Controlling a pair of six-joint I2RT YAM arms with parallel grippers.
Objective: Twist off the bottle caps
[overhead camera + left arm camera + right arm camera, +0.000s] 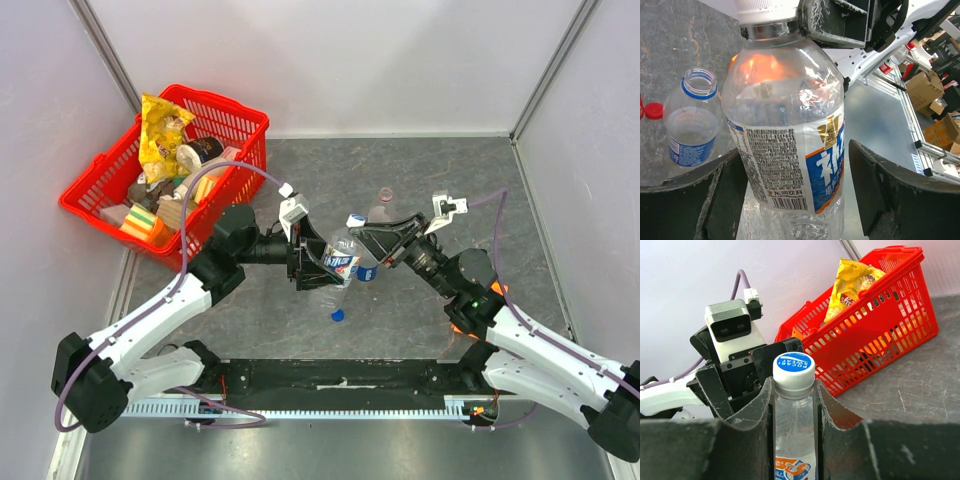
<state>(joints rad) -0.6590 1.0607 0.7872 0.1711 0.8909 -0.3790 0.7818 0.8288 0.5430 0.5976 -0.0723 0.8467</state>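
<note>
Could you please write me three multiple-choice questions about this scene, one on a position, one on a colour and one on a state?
1. Where does the loose blue cap lie?
A. In a drawer
B. On the table
C. Screwed onto a bottle

2. What colour is the centre of the white-rimmed cap gripped by the right gripper?
A. Blue
B. Red
C. Yellow

3. In what state is the blue-labelled bottle?
A. Capped
B. Open, with no cap on its neck
C. Lying on its side

Answers:
1 B: the top view shows the blue cap resting alone on the grey table.
2 A: the right wrist view shows a blue disc with white lettering on top of the cap.
3 B: the left wrist view shows it standing with a bare open mouth and only a blue ring round the neck.
</note>
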